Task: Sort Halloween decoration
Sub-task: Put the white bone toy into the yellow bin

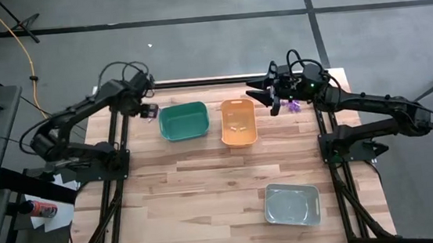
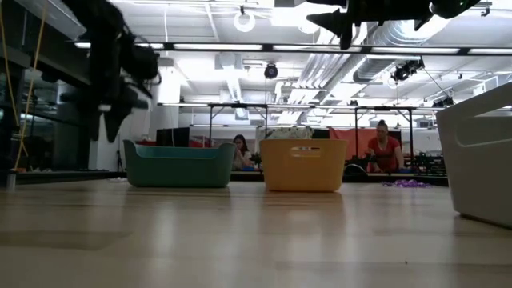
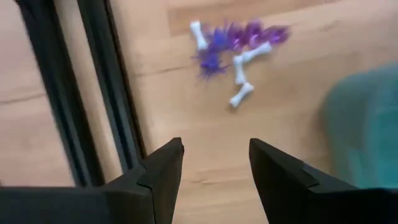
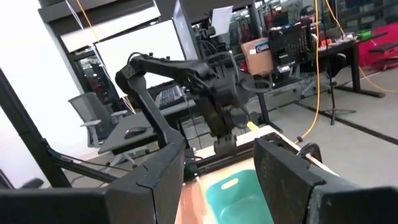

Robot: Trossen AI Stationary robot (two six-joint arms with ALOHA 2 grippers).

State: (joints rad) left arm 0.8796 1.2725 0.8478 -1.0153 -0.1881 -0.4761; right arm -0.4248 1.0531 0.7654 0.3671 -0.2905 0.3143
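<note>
Purple spiky trinkets and small white bones (image 3: 233, 50) lie loose in a little heap on the wood; the left wrist view shows them ahead of my left gripper (image 3: 214, 149), which hangs open and empty above the table's far left part (image 1: 149, 108), beside the green bin (image 1: 183, 121). A second purple heap (image 1: 295, 107) lies on the table near the far right edge and shows in the low view as a low purple heap (image 2: 408, 183). My right gripper (image 1: 261, 94) is raised, open and empty (image 4: 217, 155), between that heap and the orange bin (image 1: 239, 123).
The green bin (image 2: 177, 164) and orange bin (image 2: 302, 165) stand side by side at the table's far middle. A grey bin (image 1: 292, 205) sits near the right front. Dark frame rails (image 3: 99, 87) run along the table's left side. People sit in the room behind.
</note>
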